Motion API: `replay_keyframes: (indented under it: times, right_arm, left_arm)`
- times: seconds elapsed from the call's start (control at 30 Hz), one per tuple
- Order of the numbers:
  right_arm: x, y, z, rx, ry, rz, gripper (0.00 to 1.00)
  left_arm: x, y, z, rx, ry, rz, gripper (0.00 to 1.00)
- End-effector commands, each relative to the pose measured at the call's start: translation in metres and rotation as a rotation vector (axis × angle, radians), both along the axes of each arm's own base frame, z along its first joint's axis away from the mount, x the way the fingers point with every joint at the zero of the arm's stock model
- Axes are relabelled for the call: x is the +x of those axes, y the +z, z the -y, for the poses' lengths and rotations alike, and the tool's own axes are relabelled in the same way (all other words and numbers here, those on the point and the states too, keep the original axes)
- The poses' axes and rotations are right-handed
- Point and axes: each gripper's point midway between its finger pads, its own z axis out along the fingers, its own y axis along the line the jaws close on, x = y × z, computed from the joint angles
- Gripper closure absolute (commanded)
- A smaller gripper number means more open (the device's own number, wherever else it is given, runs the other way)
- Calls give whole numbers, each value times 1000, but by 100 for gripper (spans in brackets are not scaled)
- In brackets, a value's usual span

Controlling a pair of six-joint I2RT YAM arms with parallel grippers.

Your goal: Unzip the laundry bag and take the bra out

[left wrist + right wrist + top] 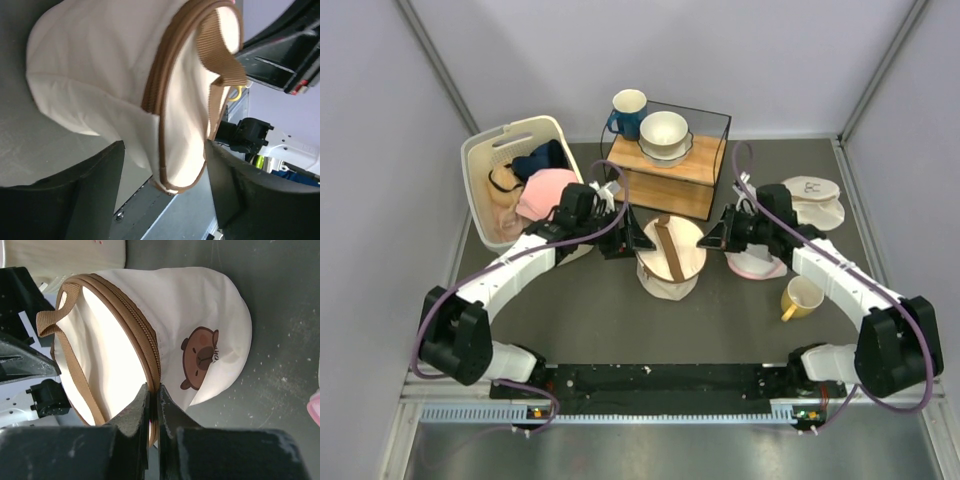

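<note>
At table [740, 320] centre, laundry bag [670, 258] straddled by spread left gripper [628, 240]; closed zip [135, 320] pinched by pressed-together right gripper [154, 405]. Unzipping, bra removal judged outstanding.

My right gripper [154, 405] is pinched on the brown zip line [142, 327] of the cream cylindrical fabric laundry bag [210, 305], at 6 o'clock in my right wrist view. Whatever sits between the tips is hidden. The bag's inside is closed from sight. My left fingers [75, 200] are dark blurs cut off at 6 o'clock, and I cannot tell whether they touch the fabric. A pink-edged thing [315, 412] is cropped at 3 o'clock.
</note>
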Motion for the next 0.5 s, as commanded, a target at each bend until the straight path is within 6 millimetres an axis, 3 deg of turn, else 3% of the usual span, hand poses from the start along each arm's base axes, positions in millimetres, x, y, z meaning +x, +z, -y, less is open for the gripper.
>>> replay_keyframes:
  times: [0.0, 0.03, 0.07, 0.1, 0.17, 0.2, 0.23, 0.27, 0.3, 0.43, 0.47]
  right_arm:
    - [17, 6, -4, 7, 45, 30, 100]
    - [21, 7, -4, 7, 39, 30, 100]
    - [26, 5, -1, 3, 21, 19, 100]
    - [29, 7, 0, -1, 9, 18, 85]
    - [34, 14, 9, -48, -28, 40, 57]
    - [33, 27, 14, -63, -51, 86, 44]
    - [36, 31, 26, -116, -103, 115, 39]
    - [35, 39, 33, -132, -136, 146, 38]
    - [29, 60, 39, -126, -164, 214, 38]
    - [4, 90, 48, -134, -226, 334, 42]
    - [-3, 90, 49, -149, -231, 339, 43]
  left_arm:
    - [1, 27, 16, -117, -70, 61, 39]
    - [0, 28, 16, -120, -77, 59, 70]
    - [-1, 29, 17, -121, -79, 54, 91]
    - [-1, 31, 17, -123, -78, 45, 100]
    - [-1, 38, 17, -129, -68, 48, 100]
    - [0, 41, 16, -130, -38, 32, 100]
    - [6, 44, 11, -112, 16, 42, 100]
    - [9, 44, 9, -104, 55, 35, 100]
    - [11, 44, 6, -109, 115, -10, 100]
    - [16, 53, 8, -126, 232, -41, 100]
    - [18, 53, 8, -118, 265, -49, 100]
